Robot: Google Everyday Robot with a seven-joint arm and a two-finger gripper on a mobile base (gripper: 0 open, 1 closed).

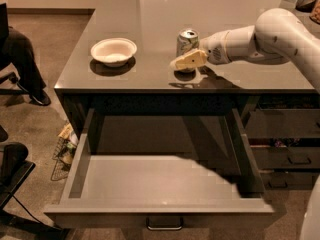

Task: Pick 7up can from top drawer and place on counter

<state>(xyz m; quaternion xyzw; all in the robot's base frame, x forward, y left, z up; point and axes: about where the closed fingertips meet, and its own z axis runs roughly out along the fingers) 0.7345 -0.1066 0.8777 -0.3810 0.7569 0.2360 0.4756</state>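
The 7up can [187, 40] stands upright on the glossy grey counter [150, 44], right of centre near the front edge. My gripper [184, 55] reaches in from the right and straddles the can. Its cream near finger [189, 60] lies in front of the can's lower part, a little off it; the far finger is hidden behind the can. The gripper looks open around the can. The top drawer [150, 181] is pulled fully out below the counter, with a bare light grey floor and a metal handle [164, 224].
A white bowl [114, 50] sits on the counter left of the can. Darker drawers with black handles [295, 159] are at the right. A person's legs and a chair [15, 69] are at the left, and a wire basket [64, 151] stands on the floor.
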